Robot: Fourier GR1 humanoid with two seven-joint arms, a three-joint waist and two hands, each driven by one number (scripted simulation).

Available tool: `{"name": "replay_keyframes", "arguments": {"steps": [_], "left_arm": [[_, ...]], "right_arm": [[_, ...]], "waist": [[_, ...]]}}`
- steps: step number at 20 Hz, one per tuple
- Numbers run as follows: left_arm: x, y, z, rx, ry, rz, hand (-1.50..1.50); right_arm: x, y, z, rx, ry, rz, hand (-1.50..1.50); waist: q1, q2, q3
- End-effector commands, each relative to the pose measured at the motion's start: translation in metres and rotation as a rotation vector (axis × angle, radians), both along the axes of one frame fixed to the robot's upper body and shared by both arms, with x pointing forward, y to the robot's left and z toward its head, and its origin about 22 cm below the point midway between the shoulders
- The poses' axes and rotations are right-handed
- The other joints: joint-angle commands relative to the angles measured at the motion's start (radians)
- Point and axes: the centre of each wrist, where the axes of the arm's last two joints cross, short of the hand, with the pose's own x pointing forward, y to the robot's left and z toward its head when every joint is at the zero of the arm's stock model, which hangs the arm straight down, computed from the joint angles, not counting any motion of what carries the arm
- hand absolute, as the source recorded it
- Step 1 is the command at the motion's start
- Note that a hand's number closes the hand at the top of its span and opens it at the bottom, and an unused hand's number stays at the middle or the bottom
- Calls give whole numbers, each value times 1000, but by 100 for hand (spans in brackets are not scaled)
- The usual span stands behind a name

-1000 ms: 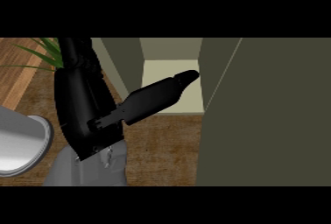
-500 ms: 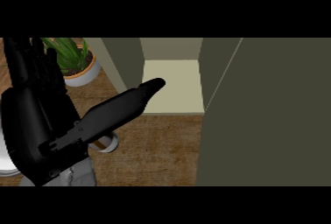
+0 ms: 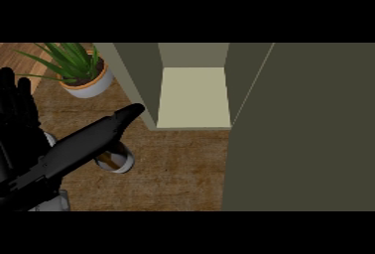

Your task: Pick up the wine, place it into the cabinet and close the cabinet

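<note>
Wine is not plainly identified anywhere in the head view, and no bottle is seen on the cabinet shelf. Nearest, at the lower left, the left hand (image 3: 18,163) is seen filling that corner. Its fingers (image 3: 16,101) are held straight and apart, pointing up along the left edge, and nothing is clamped by them. One long black digit (image 3: 95,138) is stretched out to the right and away, toward the front edge of the cabinet's side wall (image 3: 138,74). The right hand is not shown.

Just under that stretched digit, a small round vessel (image 3: 118,161) with a white rim and amber-brown contents is seen standing on the brown tabletop (image 3: 176,171). Whether it is the wine cannot be told. It is viewed from above, so its long axis is judged to be upright, and it is partly hidden by the digit.

Farther on, the cabinet is shown open. Its pale shelf (image 3: 194,96) lies beyond and to the right of the vessel, and the cabinet door (image 3: 300,129) is swung out along the right side. A potted plant (image 3: 82,74) is set at the far left.

If the vessel is the wine, the left hand is judged the nearer one. The coming move would turn on the vessel lying below that hand and the shelf up and to the right.
</note>
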Motion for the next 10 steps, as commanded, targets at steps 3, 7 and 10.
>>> {"name": "replay_keyframes", "arguments": {"steps": [3, 7, 10], "left_arm": [[-17, 18, -32, -5, 69, 31, -150], [-9, 27, -31, -61, 90, 30, -150], [-28, 24, -51, -79, 122, 37, -150]], "right_arm": [[-41, -11, 32, 40, -96, 20, -150], [-41, -15, 30, 40, -62, 16, -150], [-44, -12, 32, 43, -77, 26, -150]], "waist": [[-1, 2, -1], [-7, 4, 0], [-4, 1, -1]]}}
